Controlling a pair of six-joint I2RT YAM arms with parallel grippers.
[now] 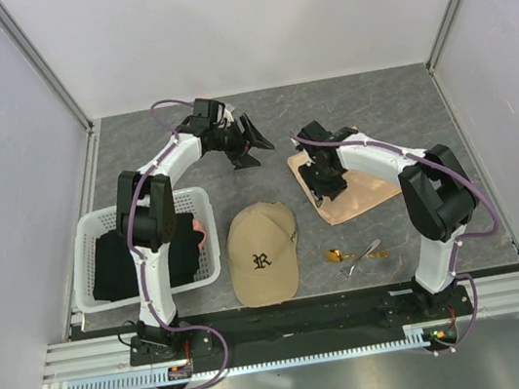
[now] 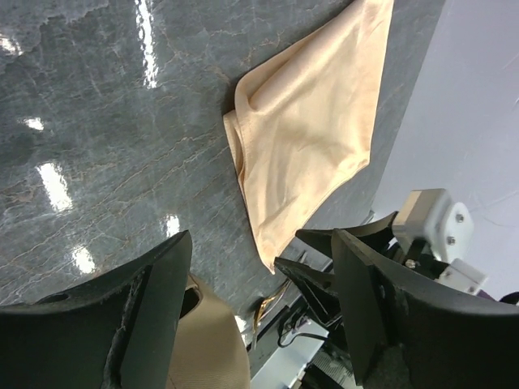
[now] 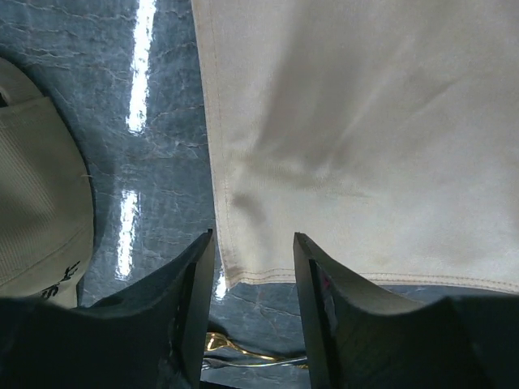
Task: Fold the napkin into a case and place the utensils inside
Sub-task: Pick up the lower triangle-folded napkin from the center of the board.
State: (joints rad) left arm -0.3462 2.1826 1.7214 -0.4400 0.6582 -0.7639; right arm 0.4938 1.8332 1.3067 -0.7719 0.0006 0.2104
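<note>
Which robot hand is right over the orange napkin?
The right gripper: it hangs open over the corner of the peach-orange napkin. The left gripper, also open, is off to the side, over the grey table.

I count one tan cap (image 1: 262,253). Just right of the cap lies one small cluster of utensils (image 1: 353,257): one gold spoon (image 1: 333,255) and one silvery fork, overlapping. Beyond the cap and to its right there is one peach napkin (image 1: 362,188). Left of the cap stands one white basket (image 1: 82,272), holding one black cloth (image 1: 113,267). My grippers number two: my left gripper (image 1: 255,153) and my right gripper (image 1: 323,192).
</note>
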